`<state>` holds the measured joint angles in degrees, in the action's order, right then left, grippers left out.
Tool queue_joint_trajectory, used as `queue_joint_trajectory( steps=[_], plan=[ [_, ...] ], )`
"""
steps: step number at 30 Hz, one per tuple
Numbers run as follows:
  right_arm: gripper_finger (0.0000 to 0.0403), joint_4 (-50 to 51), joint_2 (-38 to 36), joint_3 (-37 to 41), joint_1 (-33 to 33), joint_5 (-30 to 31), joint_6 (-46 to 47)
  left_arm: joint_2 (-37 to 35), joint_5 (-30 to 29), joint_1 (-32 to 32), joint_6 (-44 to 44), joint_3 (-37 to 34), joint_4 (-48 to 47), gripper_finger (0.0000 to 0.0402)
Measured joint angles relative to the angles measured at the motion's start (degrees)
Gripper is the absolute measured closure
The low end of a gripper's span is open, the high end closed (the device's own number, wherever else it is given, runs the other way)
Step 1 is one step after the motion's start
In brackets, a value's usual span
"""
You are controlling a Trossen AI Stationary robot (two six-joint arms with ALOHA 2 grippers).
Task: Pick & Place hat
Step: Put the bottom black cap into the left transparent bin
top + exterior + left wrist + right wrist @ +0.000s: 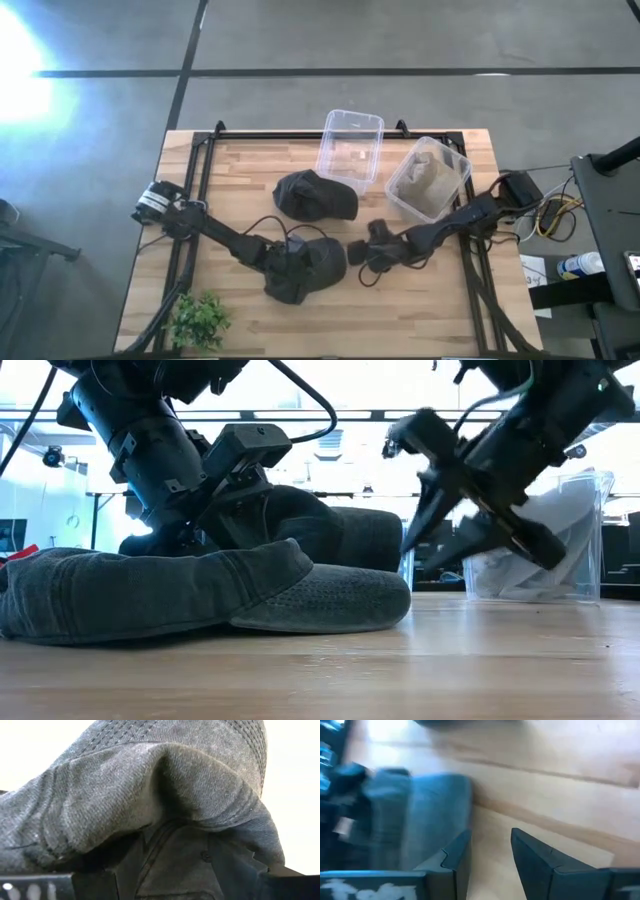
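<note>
A dark grey cap (pixel 308 272) lies on the wooden table near its front middle. In the low view, the cap (pixel 200 595) rests flat with its brim (pixel 330 600) toward my right arm. My left gripper (pixel 285 262) is down on the cap's crown, shut on bunched cloth. My right gripper (pixel 358 253) is open and empty just beside the cap's brim, a little above the table (pixel 450 530). Its wrist view (pixel 492 845) shows bare wood between the fingers and the cap (pixel 420 815) off to one side. My left gripper holds the cap by its crown, coming at it slanting down from the table's left. A raised fold of the crown cloth (pixel 170 795) stands between the two fingers (pixel 90 885). The cap lies on the table, not lifted.
A second dark cap (pixel 315 195) lies behind the first, near the table's middle. An empty clear bin (pixel 350 150) and a clear bin holding something beige (pixel 428 178) stand at the back right. A small green plant (pixel 198 320) is at the front left corner.
</note>
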<state>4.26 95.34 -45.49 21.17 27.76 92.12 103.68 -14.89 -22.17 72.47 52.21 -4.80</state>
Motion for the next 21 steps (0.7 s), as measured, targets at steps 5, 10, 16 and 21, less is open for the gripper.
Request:
queue_joint_trajectory(
  steps=[5,10,16,21],
  plan=[
    [0.0270,-0.8,-1.2,0.0,0.0,-1.8,-1.2,0.0,0.0,0.2,0.0,0.0,0.1,0.0177],
    [0.0270,-10.4,2.3,0.3,0.0,-5.8,-3.6,0.0,0.7,1.1,-0.4,-0.1,0.3,0.0177],
    [0.0271,-13.1,6.5,0.0,0.0,-6.2,-3.6,0.0,0.4,1.7,-0.6,0.0,1.2,0.0177],
    [0.0271,-14.4,7.0,0.0,-0.1,-6.9,-5.2,0.0,0.3,1.7,-0.6,0.0,1.4,0.0177]
  ],
)
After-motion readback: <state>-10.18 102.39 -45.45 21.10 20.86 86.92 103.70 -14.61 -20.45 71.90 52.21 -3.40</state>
